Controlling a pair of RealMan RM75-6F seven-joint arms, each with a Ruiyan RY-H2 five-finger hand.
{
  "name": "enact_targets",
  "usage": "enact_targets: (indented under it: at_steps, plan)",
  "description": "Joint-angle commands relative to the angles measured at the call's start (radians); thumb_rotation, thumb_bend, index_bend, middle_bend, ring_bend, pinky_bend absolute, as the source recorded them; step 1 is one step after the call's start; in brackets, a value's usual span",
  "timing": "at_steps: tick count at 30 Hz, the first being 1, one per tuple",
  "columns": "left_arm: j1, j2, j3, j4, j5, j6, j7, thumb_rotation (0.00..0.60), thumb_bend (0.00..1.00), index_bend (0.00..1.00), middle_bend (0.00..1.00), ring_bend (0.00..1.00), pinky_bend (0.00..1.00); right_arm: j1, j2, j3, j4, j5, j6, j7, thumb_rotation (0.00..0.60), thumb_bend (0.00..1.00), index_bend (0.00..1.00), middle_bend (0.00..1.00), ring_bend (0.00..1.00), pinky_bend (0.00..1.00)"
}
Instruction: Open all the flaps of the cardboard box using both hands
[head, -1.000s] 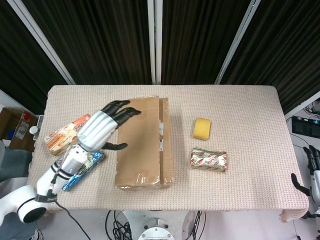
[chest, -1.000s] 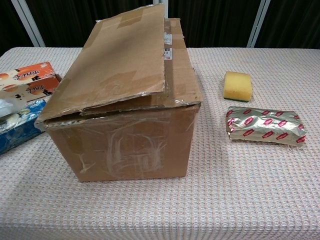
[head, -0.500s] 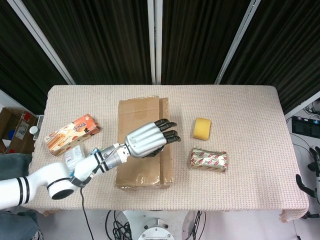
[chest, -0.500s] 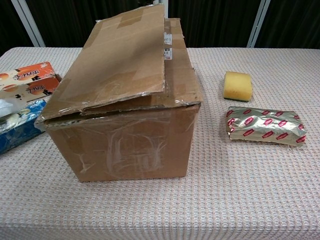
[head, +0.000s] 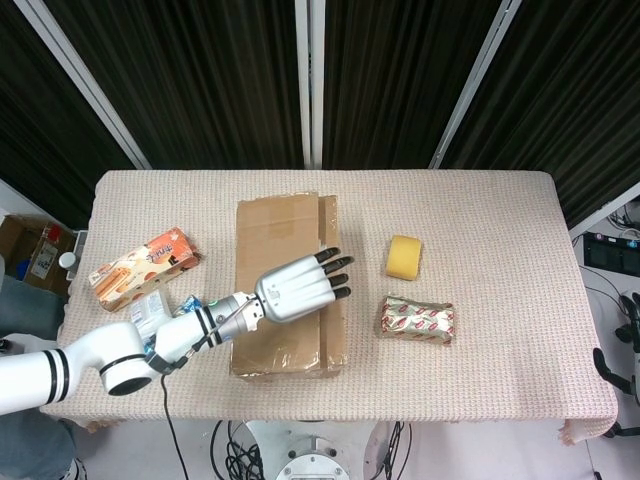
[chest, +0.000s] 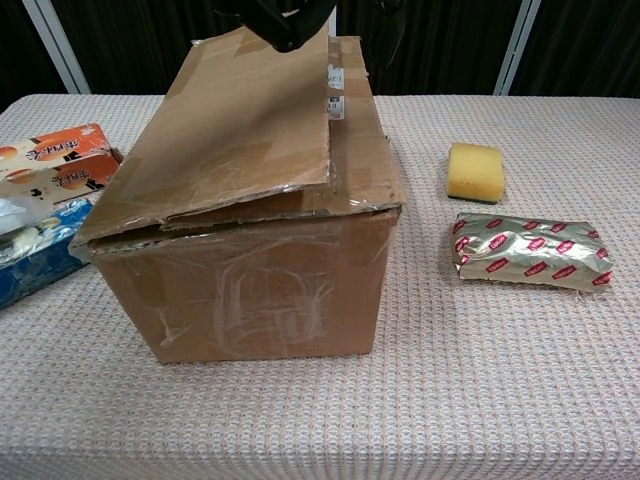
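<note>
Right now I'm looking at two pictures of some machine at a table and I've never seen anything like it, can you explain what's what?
This is a robot with two arms, each ending in a human-like hand, steered remotely by a person. The head view looks down from above; the chest view looks across the table from lower down.

On the cloth-covered table stands a cardboard box, its flaps mostly closed, with one wide flap slightly raised. To the right of it lie a yellow sponge and a foil packet. To the left lie an orange carton and a blue pack.

The left hand is stretched over the box top, fingers mostly curled, holding nothing. In the chest view only its dark fingertips show at the top edge. The right hand is barely in view at the far right edge, too little to tell its state.
</note>
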Motion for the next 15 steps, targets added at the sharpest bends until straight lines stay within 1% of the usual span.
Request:
enact_targets:
  at_steps: [1,9,15]
  plan:
    - [-0.005,0.009,0.021,-0.012,-0.006,-0.006,0.036,0.600,0.98,0.35,0.32,0.10,0.18,0.000,0.000,0.001,-0.001,0.000,0.001,0.000,0.600,0.28,0.00,0.00,0.00,0.00]
    - [-0.016,0.022,0.050,-0.022,-0.020,-0.019,0.096,0.600,0.99,0.35,0.33,0.10,0.18,-0.001,-0.003,0.003,-0.002,0.002,0.002,-0.003,0.600,0.28,0.00,0.00,0.00,0.00]
    - [-0.019,0.052,0.055,-0.046,-0.079,-0.033,0.123,0.600,0.99,0.37,0.36,0.10,0.18,0.001,0.000,0.000,-0.002,-0.003,-0.006,0.007,0.600,0.28,0.00,0.00,0.00,0.00]
